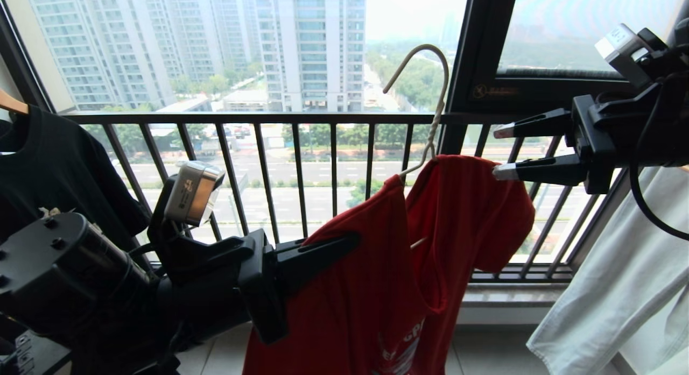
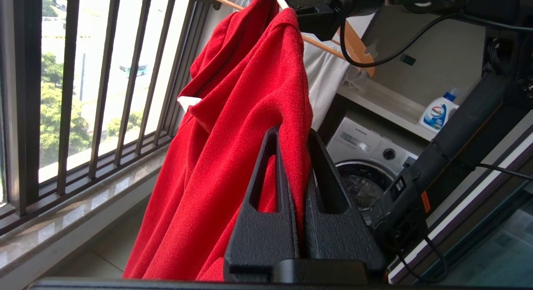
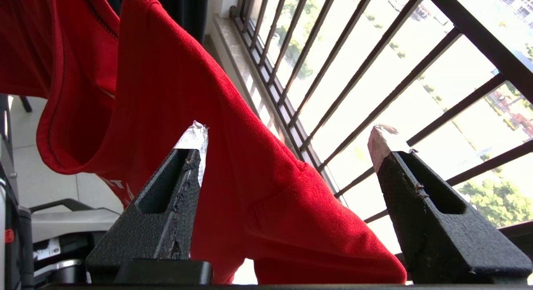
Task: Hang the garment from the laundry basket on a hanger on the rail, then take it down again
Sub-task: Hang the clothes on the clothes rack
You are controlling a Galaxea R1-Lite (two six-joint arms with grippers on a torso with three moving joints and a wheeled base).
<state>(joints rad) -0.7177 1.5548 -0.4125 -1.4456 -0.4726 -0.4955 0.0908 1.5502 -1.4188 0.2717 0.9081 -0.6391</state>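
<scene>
The garment [image 1: 377,267] drapes over the hanger [image 1: 430,122], held in mid-air before the window. The left pincer [image 2: 297,173] clamps its fabric; the right pincer [image 1: 503,151] stands open beside the shoulder. Soft, light cloth slips readily: take hold at the hanger's neck.

Matt red knit-cloth garment [image 2: 233,127]

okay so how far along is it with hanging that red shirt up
Partly done: the red T-shirt is draped on the white wire hanger. In hand: the left hand is shut on the shirt, while the right hand is open beside its shoulder. Left: the hanger's hook is free against the window, on no rail, so hanging and taking down remain.
</scene>
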